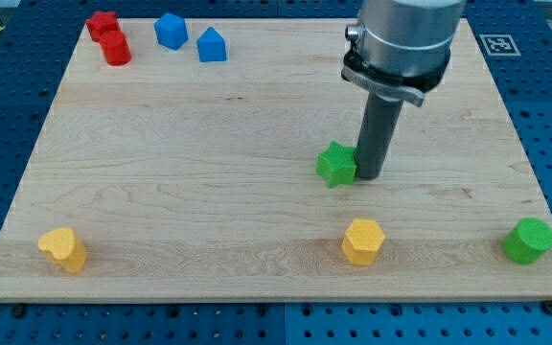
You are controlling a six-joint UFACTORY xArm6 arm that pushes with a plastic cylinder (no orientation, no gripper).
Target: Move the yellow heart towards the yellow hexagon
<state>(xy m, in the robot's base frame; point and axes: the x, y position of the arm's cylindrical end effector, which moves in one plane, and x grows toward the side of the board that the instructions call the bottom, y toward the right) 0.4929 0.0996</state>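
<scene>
The yellow heart (62, 248) lies near the board's bottom left corner. The yellow hexagon (362, 240) lies at the bottom, right of the middle. My tip (369, 177) stands on the board above the hexagon, right beside the green star (336, 164) on that star's right side. The tip is far to the right of the yellow heart.
A green round block (528, 240) sits at the bottom right. Two red blocks (108, 37) sit at the top left. Two blue blocks (191, 37) sit to their right. The wooden board (209, 144) ends at a blue pegboard surround.
</scene>
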